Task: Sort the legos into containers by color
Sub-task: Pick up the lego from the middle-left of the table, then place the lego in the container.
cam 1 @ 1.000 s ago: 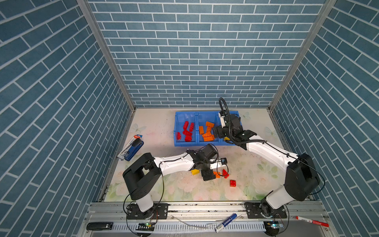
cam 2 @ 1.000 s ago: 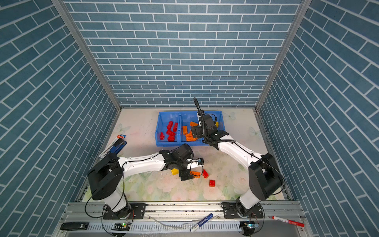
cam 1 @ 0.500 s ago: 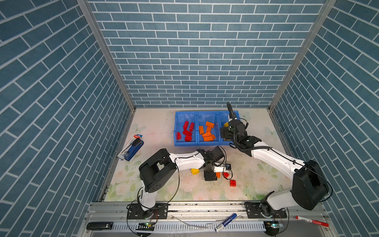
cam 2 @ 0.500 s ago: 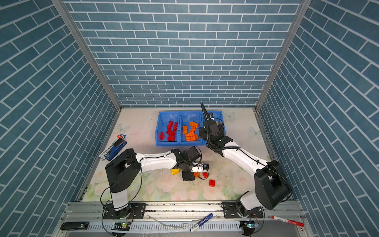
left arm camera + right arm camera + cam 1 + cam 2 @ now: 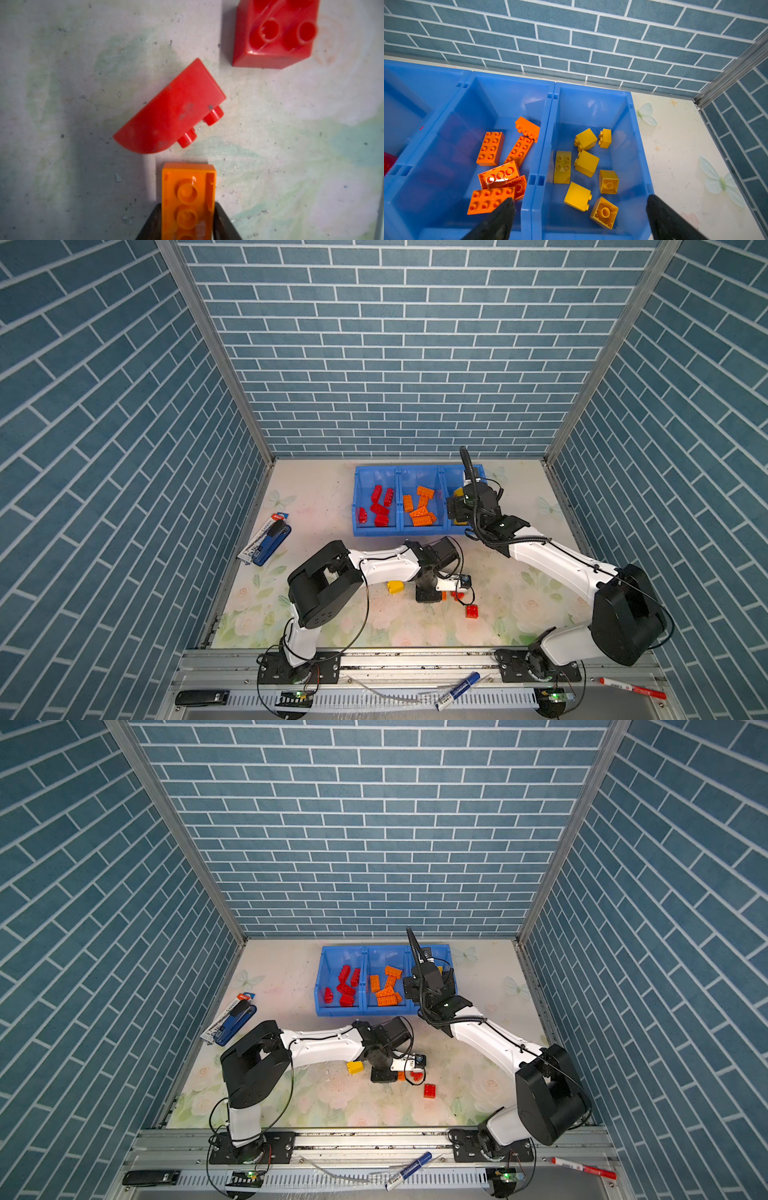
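One orange brick (image 5: pixel 188 187), nearward of the blue bins (image 5: pixel 376 531), is now clamped by the just-closed left gripper (image 5: pixel 187 218), ready to lift; the right gripper (image 5: pixel 580 205) gapes over the right bin (image 5: pixel 591 108).

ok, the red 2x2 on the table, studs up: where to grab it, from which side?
Straight down from above, jaws across two opposite flat side walls of the red 2x2. It sits upright, studs up, nothing touching its sides; the curved red brick lies apart. Likely the right gripper, open; the left gripper is shut on an orange brick.
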{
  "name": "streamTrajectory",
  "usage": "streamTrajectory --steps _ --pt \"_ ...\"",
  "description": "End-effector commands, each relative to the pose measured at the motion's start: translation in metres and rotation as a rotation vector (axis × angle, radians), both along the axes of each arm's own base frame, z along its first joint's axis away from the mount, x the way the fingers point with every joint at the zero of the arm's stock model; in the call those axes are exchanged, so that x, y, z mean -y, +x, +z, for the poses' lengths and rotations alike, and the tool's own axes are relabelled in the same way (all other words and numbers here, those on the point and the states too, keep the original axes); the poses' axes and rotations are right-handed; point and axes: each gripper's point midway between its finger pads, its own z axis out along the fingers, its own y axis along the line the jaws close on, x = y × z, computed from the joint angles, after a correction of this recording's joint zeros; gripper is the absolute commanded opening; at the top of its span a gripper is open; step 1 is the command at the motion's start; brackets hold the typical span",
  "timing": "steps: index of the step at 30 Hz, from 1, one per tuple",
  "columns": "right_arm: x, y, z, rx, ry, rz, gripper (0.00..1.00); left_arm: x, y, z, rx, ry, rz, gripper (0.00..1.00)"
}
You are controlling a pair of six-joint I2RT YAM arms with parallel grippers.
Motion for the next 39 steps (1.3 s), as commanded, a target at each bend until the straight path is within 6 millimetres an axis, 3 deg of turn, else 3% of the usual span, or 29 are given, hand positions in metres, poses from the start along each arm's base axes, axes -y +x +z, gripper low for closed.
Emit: streamTrajectory --steps 1,9,13,22,27,30,33,39 --pt "0.005 -0.002 0.003 0.021 -0.011 -0.012 0.98 -0.006 -0.008 -0.008 -0.031 0.042 -0.013 0.33" --pt "0.005 -0.007 0.007 0.011 0.042 -0.021 0.97 0.008 -0.001 0.021 -0.006 -0.093 0.033 0.28" --pt "0.0 -0.009 0.009 0.013 0.076 0.003 0.97 0.01 0.017 0.037 0.033 -0.171 0.114 0.27" --pt "0.007 -0.02 0.006 -0.013 0.131 -0.028 0.96 0.004 0.103 0.109 0.122 -0.49 0.492 0.27" --pt "0.019 -0.032 -0.002 -0.024 0.144 -0.055 0.96 -0.008 0.162 0.146 0.216 -0.669 0.79 0.26" --pt "0.023 -0.041 -0.006 -0.033 0.157 -0.05 0.95 -0.021 0.192 0.149 0.29 -0.7 0.962 0.27" --pt "0.026 -0.054 -0.012 -0.058 0.159 -0.029 0.95 -0.025 0.215 0.145 0.259 -0.718 1.09 0.27" --pt "0.033 -0.085 -0.03 -0.146 0.154 0.033 0.95 -0.026 0.244 0.132 0.198 -0.68 1.257 0.27"
